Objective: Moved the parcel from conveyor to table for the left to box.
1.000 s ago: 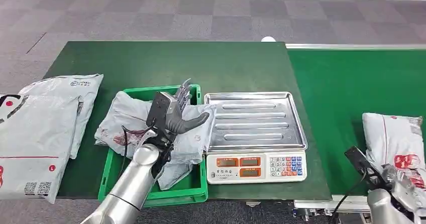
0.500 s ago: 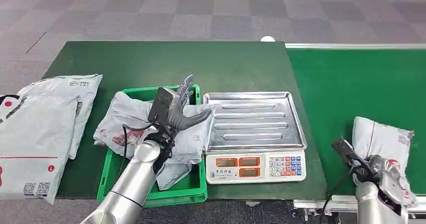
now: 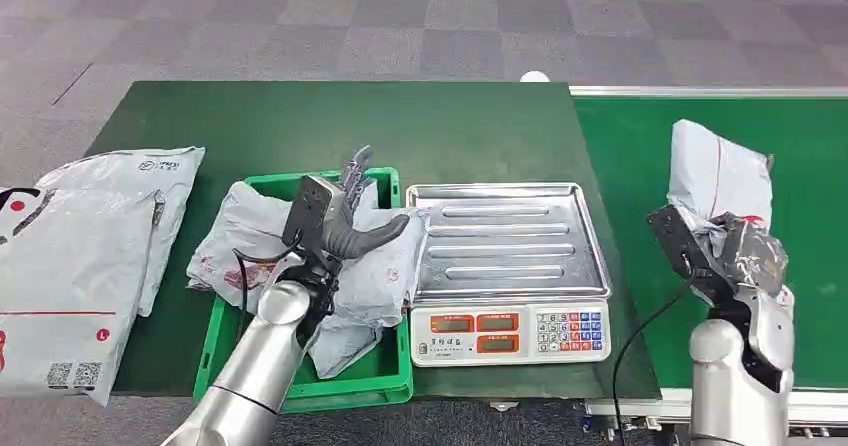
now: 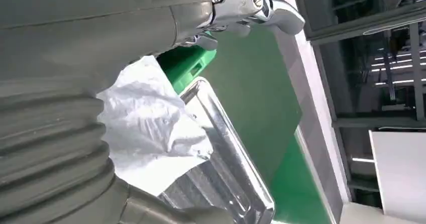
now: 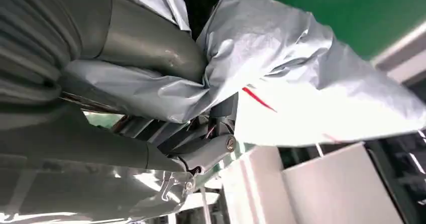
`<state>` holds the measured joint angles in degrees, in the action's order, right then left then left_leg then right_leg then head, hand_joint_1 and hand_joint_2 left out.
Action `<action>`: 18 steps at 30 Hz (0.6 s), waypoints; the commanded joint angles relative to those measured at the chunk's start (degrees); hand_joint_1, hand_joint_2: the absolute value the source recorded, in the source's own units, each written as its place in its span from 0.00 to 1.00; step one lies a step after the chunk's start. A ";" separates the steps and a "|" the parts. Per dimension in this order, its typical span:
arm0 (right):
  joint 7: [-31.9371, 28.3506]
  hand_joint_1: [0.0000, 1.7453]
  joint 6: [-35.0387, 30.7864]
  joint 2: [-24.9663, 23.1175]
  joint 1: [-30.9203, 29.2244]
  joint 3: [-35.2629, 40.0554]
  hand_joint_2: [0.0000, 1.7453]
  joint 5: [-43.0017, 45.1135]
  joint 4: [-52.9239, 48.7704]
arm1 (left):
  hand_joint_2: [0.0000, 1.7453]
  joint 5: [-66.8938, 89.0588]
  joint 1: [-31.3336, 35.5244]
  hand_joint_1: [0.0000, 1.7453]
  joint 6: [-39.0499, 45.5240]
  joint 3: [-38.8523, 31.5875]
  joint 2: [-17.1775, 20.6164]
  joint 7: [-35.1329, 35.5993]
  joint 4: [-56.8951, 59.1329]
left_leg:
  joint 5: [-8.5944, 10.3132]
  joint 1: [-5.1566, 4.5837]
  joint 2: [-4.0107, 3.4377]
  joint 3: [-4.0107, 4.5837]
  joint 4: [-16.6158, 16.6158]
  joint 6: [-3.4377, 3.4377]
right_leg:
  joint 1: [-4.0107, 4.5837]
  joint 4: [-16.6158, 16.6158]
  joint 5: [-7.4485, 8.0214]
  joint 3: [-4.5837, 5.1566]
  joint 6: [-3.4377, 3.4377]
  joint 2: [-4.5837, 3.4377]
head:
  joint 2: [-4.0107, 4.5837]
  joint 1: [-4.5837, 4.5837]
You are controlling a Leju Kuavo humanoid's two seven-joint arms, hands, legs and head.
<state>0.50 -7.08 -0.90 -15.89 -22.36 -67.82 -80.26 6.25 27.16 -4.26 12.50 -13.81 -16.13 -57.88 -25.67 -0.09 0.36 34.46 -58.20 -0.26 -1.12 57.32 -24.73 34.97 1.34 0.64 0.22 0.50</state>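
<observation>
Grey crinkled plastic of the mailer parcel (image 3: 718,178) is bunched in the right hand (image 3: 745,254), held above the green conveyor belt (image 3: 800,166) at three o'clock of the steel-trayed scale (image 3: 508,238). Slippage of the slick film is judged likely. The left hand (image 3: 345,221) is spread, empty, over the green crate (image 3: 232,351).

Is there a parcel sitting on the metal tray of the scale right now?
No, the silver scale tray is bare in the head view; the grey parcel is held up by the right hand over the conveyor.
</observation>
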 commanded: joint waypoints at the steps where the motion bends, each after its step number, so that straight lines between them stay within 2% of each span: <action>1: -3.78 1.00 -4.94 13.02 -12.18 12.74 1.00 13.05 10.67 | 1.00 -2.43 0.60 0.00 1.27 -1.20 3.49 -1.36 1.64 | -0.06 -0.02 -0.33 -0.06 -0.02 0.02 | -0.01 0.00 0.06 0.04 -0.05 -0.34 | 0.00 0.00; 3: -4.83 1.00 -3.31 13.02 -15.46 16.75 1.00 15.54 14.21 | 1.00 -3.42 0.63 0.00 1.72 -1.01 4.30 -1.96 2.13 | -0.10 -0.08 -0.72 -0.02 -0.06 0.00 | -0.07 0.06 0.14 0.16 -0.04 -0.74 | 0.00 0.00; 9: -4.05 1.00 -6.07 11.03 -15.57 30.12 1.00 19.67 16.48 | 1.00 -4.49 1.90 0.00 2.33 0.31 5.01 -3.03 4.25 | 0.00 0.00 -0.54 -0.20 0.14 0.09 | 0.01 -0.14 0.18 -0.03 -0.11 -0.60 | 0.00 0.00; 11: -4.25 1.00 -5.79 11.40 -15.55 31.14 1.00 19.97 16.37 | 1.00 -4.54 2.07 0.00 2.35 0.45 5.05 -3.07 4.38 | 0.02 -0.05 -0.36 -0.09 0.06 0.04 | -0.03 -0.01 0.12 0.03 -0.08 -0.41 | 0.00 0.00; 15: -4.83 1.00 -5.89 9.47 -12.77 38.78 1.00 20.56 12.61 | 1.00 -5.11 3.88 0.00 2.26 2.13 5.54 -3.48 6.33 | 0.05 0.04 -0.27 -0.09 0.05 0.10 | 0.05 0.00 0.10 0.05 -0.11 -0.32 | 0.00 0.00; 18: -2.39 1.00 -8.17 7.70 -6.67 44.93 1.00 15.83 6.84 | 1.00 -5.60 4.05 0.00 2.48 3.00 5.83 -3.71 6.52 | 0.01 0.14 -0.36 -0.18 0.12 0.13 | 0.14 -0.08 0.09 -0.05 -0.17 -0.40 | 0.00 0.00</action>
<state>-4.48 -12.53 8.59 -27.23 4.66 -47.54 -70.58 1.60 27.42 -2.08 12.50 -10.69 -19.54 -56.83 -25.58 -0.06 0.29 34.56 -58.19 -0.21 -1.09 57.40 -24.67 35.14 1.29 0.53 0.22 0.50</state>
